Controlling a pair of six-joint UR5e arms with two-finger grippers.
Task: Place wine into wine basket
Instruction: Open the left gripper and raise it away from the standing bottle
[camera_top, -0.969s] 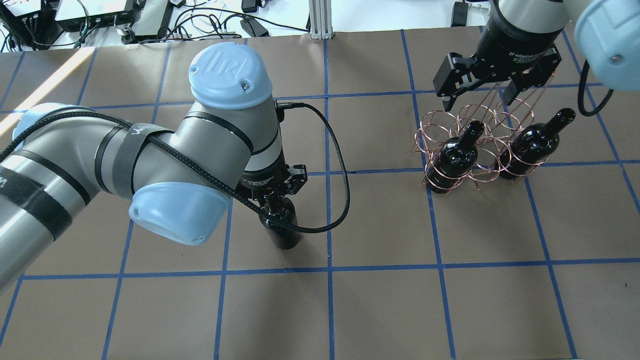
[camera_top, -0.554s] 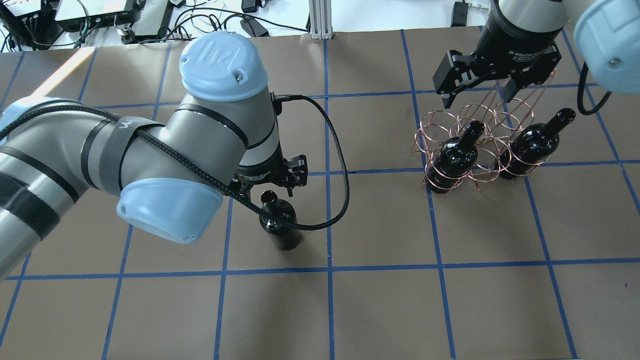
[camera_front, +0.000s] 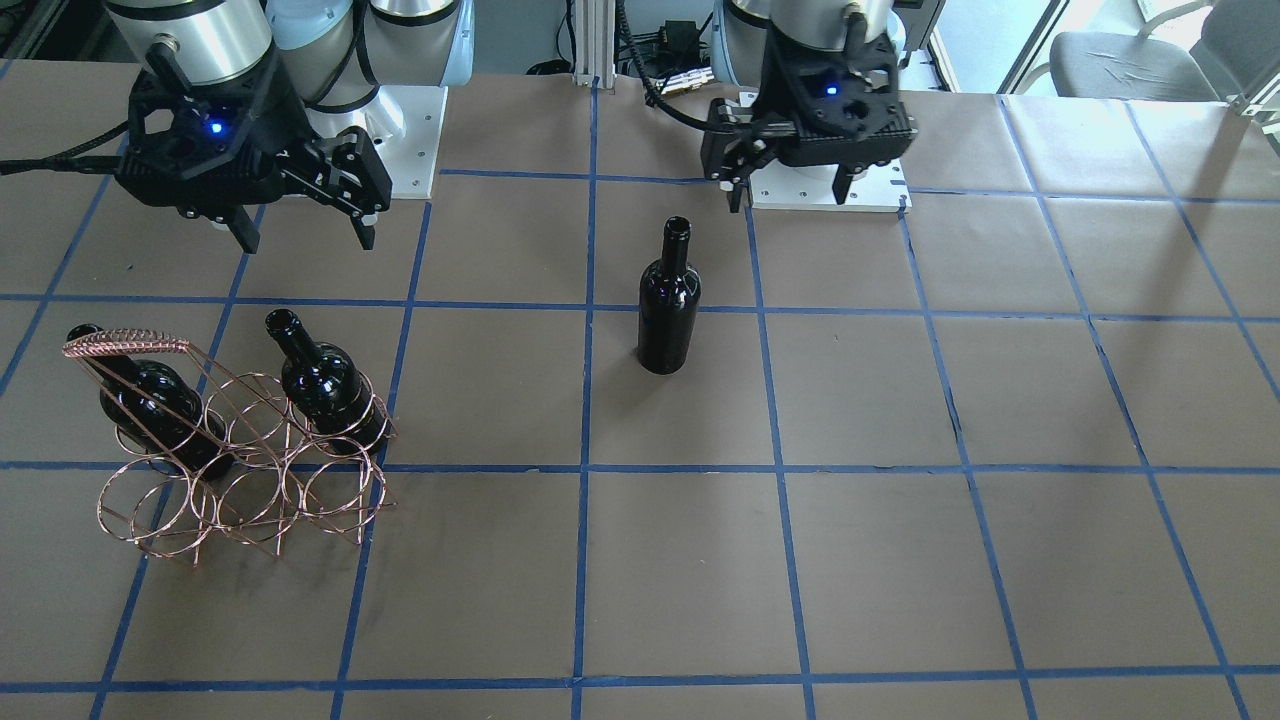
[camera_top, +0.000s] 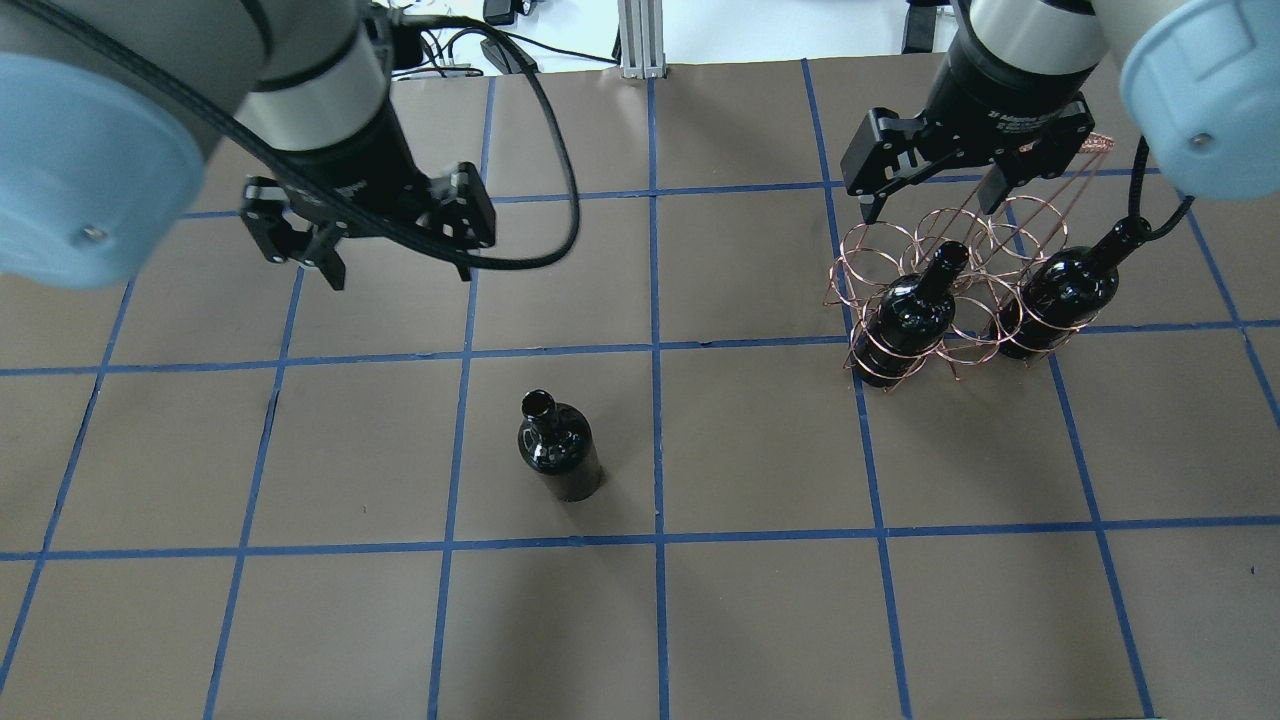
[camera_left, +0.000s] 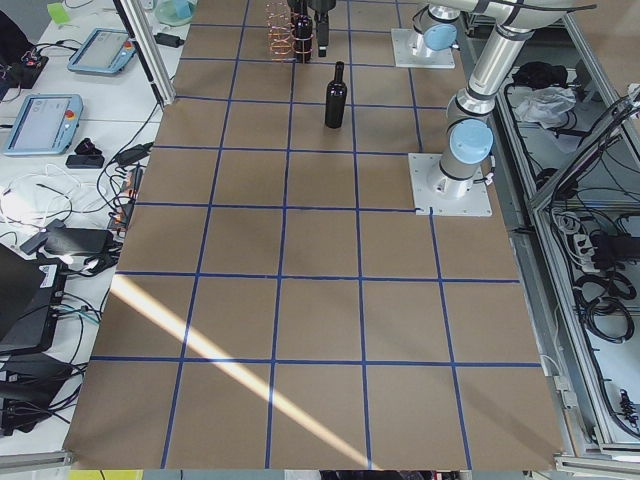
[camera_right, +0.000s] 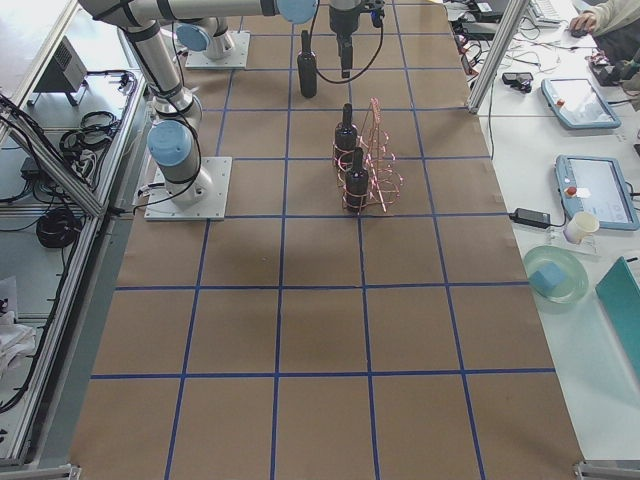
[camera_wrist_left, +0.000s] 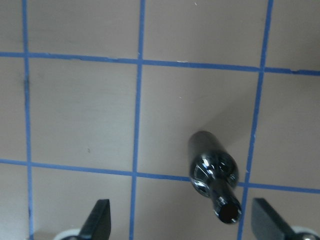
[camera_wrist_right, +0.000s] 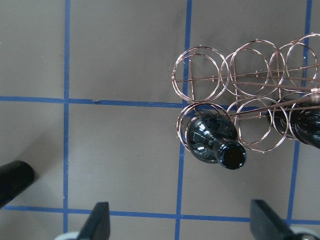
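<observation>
A glossy black wine bottle (camera_top: 558, 450) stands upright and alone on the brown table, also in the front view (camera_front: 668, 300) and the left wrist view (camera_wrist_left: 212, 170). My left gripper (camera_top: 400, 265) is open and empty, raised and well apart from it. The copper wire wine basket (camera_top: 860, 255) stands at the right in the overhead view, at the left in the front view (camera_front: 240, 500), with two look-alike bottles (camera_top: 915, 300) (camera_top: 1065, 285) in one row of rings. My right gripper (camera_top: 932, 205) hangs open and empty above the basket, close to its braided handle (camera_front: 125, 342).
Blue tape lines grid the brown table paper (camera_top: 760, 620). Cables and boxes (camera_top: 300, 40) lie past the table's edge. The arms' white base plates (camera_front: 830, 190) sit on the robot's side of the table. The basket's other row of rings (camera_wrist_right: 240, 75) holds nothing.
My left gripper, first down around the lone bottle's neck, has opened, risen and drawn back up and to the left in the overhead view. The bottle stays standing. My right gripper shifted slightly.
</observation>
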